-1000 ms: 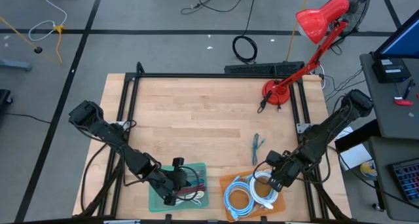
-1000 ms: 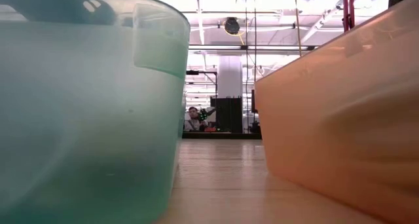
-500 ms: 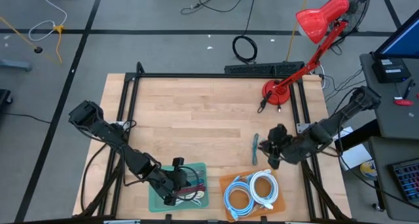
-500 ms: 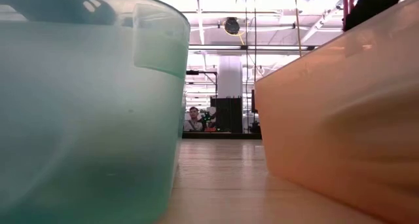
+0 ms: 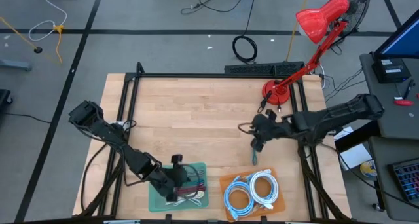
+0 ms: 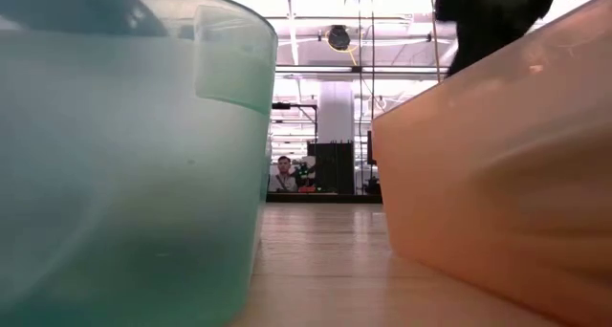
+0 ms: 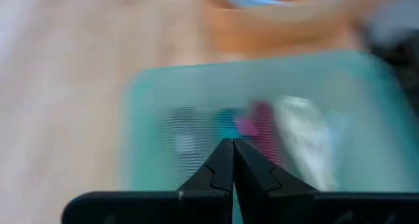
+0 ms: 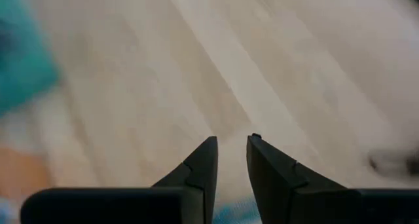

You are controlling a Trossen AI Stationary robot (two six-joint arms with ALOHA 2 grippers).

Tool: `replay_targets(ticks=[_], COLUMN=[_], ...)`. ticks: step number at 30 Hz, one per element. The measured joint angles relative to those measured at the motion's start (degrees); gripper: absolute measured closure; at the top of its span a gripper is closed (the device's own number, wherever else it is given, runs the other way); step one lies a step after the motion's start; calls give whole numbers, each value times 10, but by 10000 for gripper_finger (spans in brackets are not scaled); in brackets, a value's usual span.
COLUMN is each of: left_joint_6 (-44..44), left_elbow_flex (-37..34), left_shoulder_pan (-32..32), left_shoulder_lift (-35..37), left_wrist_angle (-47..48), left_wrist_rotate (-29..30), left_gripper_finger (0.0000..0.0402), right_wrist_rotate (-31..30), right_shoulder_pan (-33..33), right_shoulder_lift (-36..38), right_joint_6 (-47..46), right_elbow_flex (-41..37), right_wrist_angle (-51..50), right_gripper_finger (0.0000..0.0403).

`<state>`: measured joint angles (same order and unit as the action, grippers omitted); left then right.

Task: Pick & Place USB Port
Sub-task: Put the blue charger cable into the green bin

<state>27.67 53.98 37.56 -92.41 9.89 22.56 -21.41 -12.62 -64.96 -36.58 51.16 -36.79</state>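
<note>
Seen from above: left pincer (image 5: 175, 179) low over the teal bin (image 5: 157, 196) at the front edge of the wooden surface (image 5: 196, 112), with red and white cable pieces inside the bin. In the left wrist view, left pincer (image 7: 227, 143) clenched, fingertips pressed together, nothing between them, pointing into the teal bin (image 7: 147, 112) over blurred pink and white contents. Right pincer (image 5: 258, 135) out over the bare wood, well apart from both bins, just beside the upper end of a thin teal USB cable (image 5: 254, 157) lying loose on the surface, between the pincer and the orange bin (image 5: 229, 182). Not touching the cable, only above it. In the right wrist view, right pincer (image 8: 231, 140) released only a little, a narrow gap between the fingers, empty, with plain wood ahead. Inside the orange bin, coiled white and light blue cables (image 5: 252, 190). At the far right corner of the surface, a red desk lamp (image 5: 319, 19). From the low view: teal bin wall (image 6: 124, 155) close on one side, orange bin wall (image 6: 497, 174) on the other, a dark arm (image 6: 488, 16) above the orange wall, and a person (image 6: 282, 174) far behind in the room.
</note>
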Motion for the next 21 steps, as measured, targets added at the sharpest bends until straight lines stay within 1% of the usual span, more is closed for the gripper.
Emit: replay_targets(ticks=[2, 4, 6, 9, 13, 16, 21], left_joint_6=[42, 83, 106, 111, 104, 80, 22], left_elbow_flex=[0, 0, 0, 0, 0, 0, -32], left_shoulder_pan=[-18, -43, -69, -108, -164, -199, -234], left_shoulder_lift=[4, 4, 4, 4, 3, 2, -2], left_wrist_angle=[30, 62, 101, 149, 170, 169, 132], left_wrist_rotate=[39, 58, 60, 64, 81, 83, 47], left_gripper_finger=[394, 394, 394, 394, 394, 394, 394], right_wrist_rotate=[9, 28, 84, 183, 265, 289, 305], right_shoulder_pan=[18, 37, 59, 81, 97, 107, 111], right_shoulder_lift=[-14, -24, -39, -61, -88, -106, -132], right_joint_6=[-31, -64, -100, -126, -158, -181, -227], right_elbow_flex=[0, 0, 0, 0, 0, 0, 0], right_wrist_angle=[-41, -78, -114, -151, -163, -134, -77], right_gripper_finger=[327, 327, 327, 327, 322, 300, 242])
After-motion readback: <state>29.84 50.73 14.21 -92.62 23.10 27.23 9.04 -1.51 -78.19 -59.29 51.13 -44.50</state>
